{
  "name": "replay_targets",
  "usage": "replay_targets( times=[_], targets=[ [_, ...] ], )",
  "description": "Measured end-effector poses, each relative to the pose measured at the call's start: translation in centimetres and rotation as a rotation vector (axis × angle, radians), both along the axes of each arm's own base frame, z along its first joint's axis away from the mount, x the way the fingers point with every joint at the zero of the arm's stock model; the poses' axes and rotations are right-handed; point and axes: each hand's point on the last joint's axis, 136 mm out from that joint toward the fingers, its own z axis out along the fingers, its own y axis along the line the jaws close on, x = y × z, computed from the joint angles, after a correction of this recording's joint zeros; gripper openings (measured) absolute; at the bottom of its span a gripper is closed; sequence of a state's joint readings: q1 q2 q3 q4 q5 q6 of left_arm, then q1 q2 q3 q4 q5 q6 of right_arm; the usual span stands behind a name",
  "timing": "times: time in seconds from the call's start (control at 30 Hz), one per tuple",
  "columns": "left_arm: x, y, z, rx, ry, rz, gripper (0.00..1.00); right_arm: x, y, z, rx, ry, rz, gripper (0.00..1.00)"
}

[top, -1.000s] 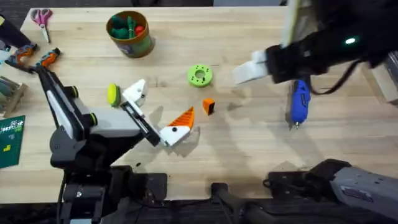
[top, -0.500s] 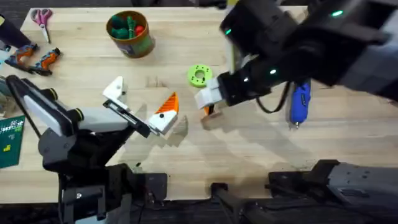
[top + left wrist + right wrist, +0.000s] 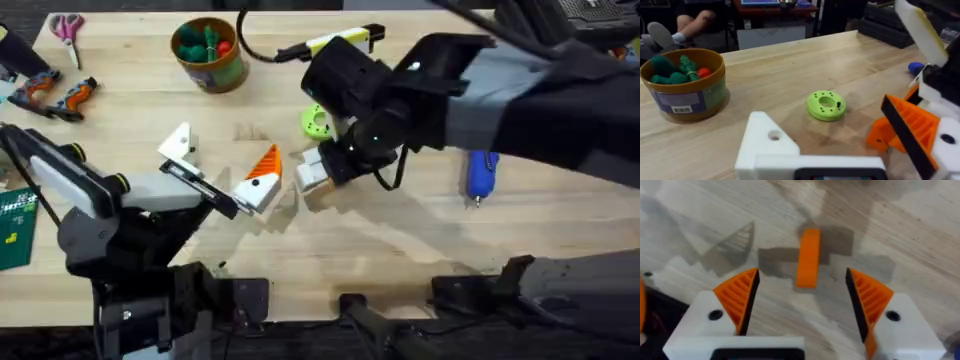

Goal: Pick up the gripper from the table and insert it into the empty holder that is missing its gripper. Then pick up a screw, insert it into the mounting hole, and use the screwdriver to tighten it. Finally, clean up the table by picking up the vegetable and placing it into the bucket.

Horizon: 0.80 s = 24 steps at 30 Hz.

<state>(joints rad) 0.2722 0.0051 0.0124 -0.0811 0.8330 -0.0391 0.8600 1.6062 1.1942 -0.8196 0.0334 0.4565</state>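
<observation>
One small orange piece point(image 3: 808, 257) lies flat on the bench point(image 3: 400, 230), bare wood all round it, between the right gripper's point(image 3: 802, 302) spread ribbed pads point(image 3: 737, 297) and just ahead of them. Right fingers released, holding nothing, straddling the piece with clearance each side. In the overhead view the right arm reaches across the middle and its white finger base point(image 3: 315, 175) sits low over the spot, hiding the piece.

Handling guess: hard printed plastic, very light, stiff, not fragile. Smooth sides, so it may skid or twist on the wood if one pad touches first. It looks narrow and long; best taken across the two long flat sides, centred along its length, pads square to it. Ribbed pads should give enough bite; a light squeeze likely does.

Left gripper point(image 3: 215, 170) hangs over the bench just left of the right one. It carries one orange tip point(image 3: 265, 165) and one bare white holder point(image 3: 767, 145) with an open hole in it; the piece probably goes there. Left fingers spread, nothing between them.

Green disc point(image 3: 826, 105) lies just beyond on the bench. Bucket point(image 3: 208, 55) stands at the far left with toys inside. Screwdriver point(image 3: 482, 175) lies to the right, partly under the right arm.
</observation>
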Motion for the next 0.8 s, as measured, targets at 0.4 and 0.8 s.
replay_targets(
  times=[0.4,0.8],
  targets=[
    [0.00,0.00,0.00,0.000,0.000,0.000,0.986,0.36,-0.36,-0.58,-0.043,-0.020,0.051,0.989],
    [0.00,0.00,0.00,0.000,0.000,0.000,0.986,0.42,-0.30,-0.56,-0.050,-0.033,0.106,0.660]
  ],
)
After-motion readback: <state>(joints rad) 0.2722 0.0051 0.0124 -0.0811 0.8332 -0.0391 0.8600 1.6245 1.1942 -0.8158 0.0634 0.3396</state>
